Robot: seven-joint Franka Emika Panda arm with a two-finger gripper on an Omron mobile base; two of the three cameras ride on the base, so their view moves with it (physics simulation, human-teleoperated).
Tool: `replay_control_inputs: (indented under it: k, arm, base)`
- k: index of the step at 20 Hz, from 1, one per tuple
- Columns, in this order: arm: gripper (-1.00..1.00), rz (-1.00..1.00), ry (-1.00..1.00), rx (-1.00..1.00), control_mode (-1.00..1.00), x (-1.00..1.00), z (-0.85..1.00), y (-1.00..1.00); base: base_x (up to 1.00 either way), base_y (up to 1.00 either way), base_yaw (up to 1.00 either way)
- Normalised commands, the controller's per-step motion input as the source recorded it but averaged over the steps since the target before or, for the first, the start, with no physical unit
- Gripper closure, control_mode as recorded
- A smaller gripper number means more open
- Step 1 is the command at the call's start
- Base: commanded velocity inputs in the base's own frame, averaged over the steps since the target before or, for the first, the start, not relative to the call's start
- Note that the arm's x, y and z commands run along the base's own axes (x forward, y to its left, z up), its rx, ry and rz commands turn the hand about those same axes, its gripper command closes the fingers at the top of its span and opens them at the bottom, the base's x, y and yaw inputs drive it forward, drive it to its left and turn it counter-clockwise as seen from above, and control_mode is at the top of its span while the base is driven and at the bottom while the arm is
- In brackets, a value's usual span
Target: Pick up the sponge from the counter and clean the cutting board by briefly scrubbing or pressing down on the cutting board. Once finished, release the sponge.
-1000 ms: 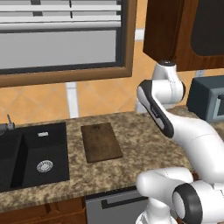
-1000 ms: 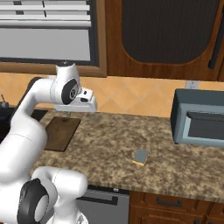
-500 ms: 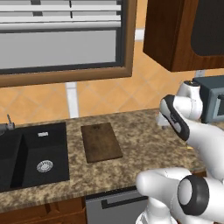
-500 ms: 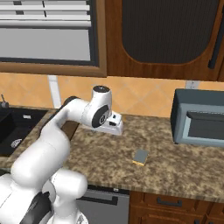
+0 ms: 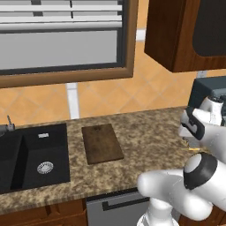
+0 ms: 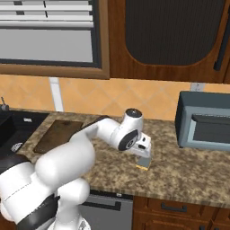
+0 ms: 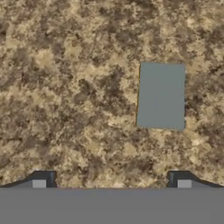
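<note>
The sponge [image 7: 161, 95] lies flat on the speckled counter [image 7: 70, 87], its grey top facing the hand camera, up and to the right of the middle of the hand view. My gripper [image 7: 111, 181] is open, with its two fingertips [image 7: 43, 179] wide apart and nothing between them. In the right base view the gripper [image 6: 143, 152] hangs just above the sponge [image 6: 143, 163], whose yellow bottom layer shows. The dark brown cutting board [image 6: 56, 134] lies well to the left, next to the sink. It also shows as the cutting board [image 5: 102, 143] in the left base view.
A black sink basin [image 5: 31, 154] is sunk into the counter left of the board. A grey microwave [image 6: 204, 128] stands on the counter to the right of the sponge. Dark wood cabinets [image 6: 166, 40] hang above, and the counter's front edge [image 6: 179, 197] runs close below the sponge.
The arm has swung to the right, from near the cutting board to above the sponge, and has come down toward it. The jaws have stayed open.
</note>
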Motion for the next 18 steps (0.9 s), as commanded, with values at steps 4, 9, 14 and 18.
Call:
replay_control_inputs:
  k: [4, 9, 14, 18]
  arm:
    - [-1.00, -0.01, 0.06, 0.09, -1.00, 0.31, -0.35, -0.70]
    - [-1.00, 0.00, 0.01, 0.06, -1.00, 0.24, -0.24, -0.63]
    - [-1.00, 0.00, 0.06, 0.00, -1.00, 0.36, -0.10, -0.13]
    - [-1.00, 0.00, 0.05, 0.00, -1.00, 0.09, -0.14, 0.01]
  base:
    - [0.00, 0.00, 0.00]
    - [0.00, 0.00, 0.00]
    - [0.00, 0.00, 0.00]
    - [0.00, 0.00, 0.00]
